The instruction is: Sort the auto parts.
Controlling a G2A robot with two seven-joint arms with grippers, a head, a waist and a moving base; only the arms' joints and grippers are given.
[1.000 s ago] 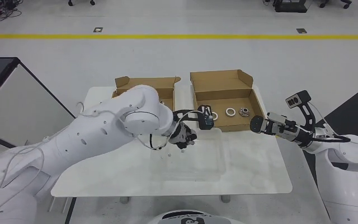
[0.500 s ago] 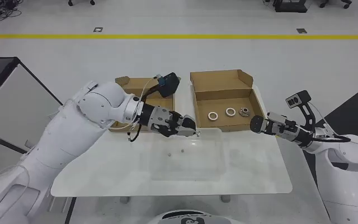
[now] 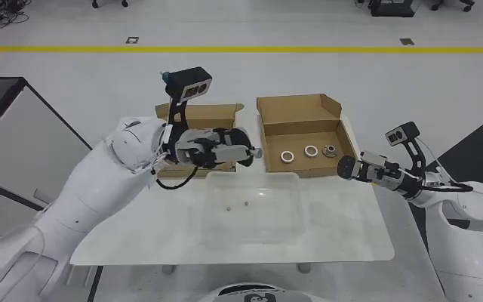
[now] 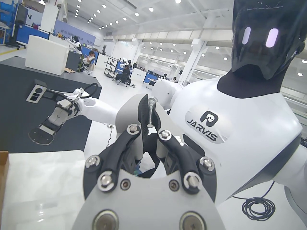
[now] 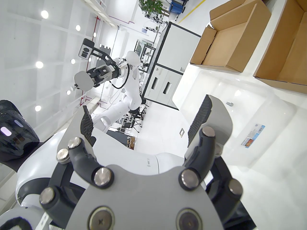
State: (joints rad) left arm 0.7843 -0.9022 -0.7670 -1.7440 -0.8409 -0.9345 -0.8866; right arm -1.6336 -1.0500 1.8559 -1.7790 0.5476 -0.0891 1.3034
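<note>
- White counter [image 3: 339,226] here, with a clear bin [image 3: 264,226] holding two small parts [image 3: 229,204].
- My left gripper [image 4: 148,107] is clenched on a bolt [image 4: 150,114], up by the left box [image 3: 198,119].
- My right gripper [image 5: 146,111] is released, just beside the right box [image 3: 302,124].
- That box has three round parts [image 3: 310,151] inside.
</note>
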